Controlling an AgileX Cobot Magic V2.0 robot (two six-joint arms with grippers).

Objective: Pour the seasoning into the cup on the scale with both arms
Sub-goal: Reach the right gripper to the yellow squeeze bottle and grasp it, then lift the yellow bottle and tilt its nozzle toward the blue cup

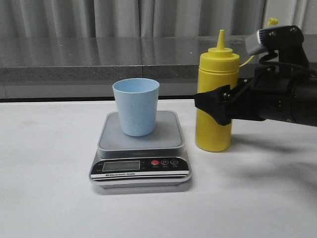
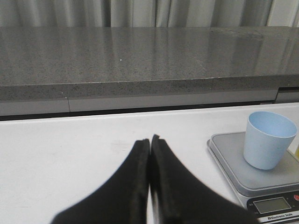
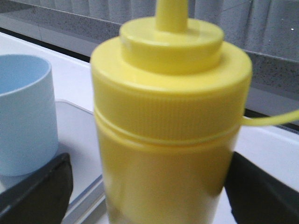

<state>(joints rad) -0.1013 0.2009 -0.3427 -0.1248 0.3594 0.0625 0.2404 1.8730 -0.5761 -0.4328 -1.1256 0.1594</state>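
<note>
Right gripper [image 1: 214,110]: black, entered from 3 o'clock in the front view, set around the midsection of the seasoning bottle [image 1: 214,106]. In the right wrist view the fingers [image 3: 35,189] are seen spread on either side of the bottle body; whether the pads are pressed against it cannot be told.

Seasoning bottle: tall, yellow, opaque, upright on the white table [image 1: 49,198], just beside the scale [image 1: 140,151] at its 3 o'clock. The pointed nozzle is directed to 12 o'clock; a thin yellow tether [image 3: 273,119] is led off from the collar toward a small cap [image 1: 272,21] seen at about 3 o'clock of the nozzle.

Scale: flat, with a grey square platform, a black front panel, an LCD display and one red button. The light blue cup [image 1: 135,106] is stood upright on the platform, apart from the bottle.

Left gripper [image 2: 150,142]: seen only in the left wrist view, fingers pressed together with nothing between them, held above bare table. The cup and scale are placed at its 3 o'clock.
</note>
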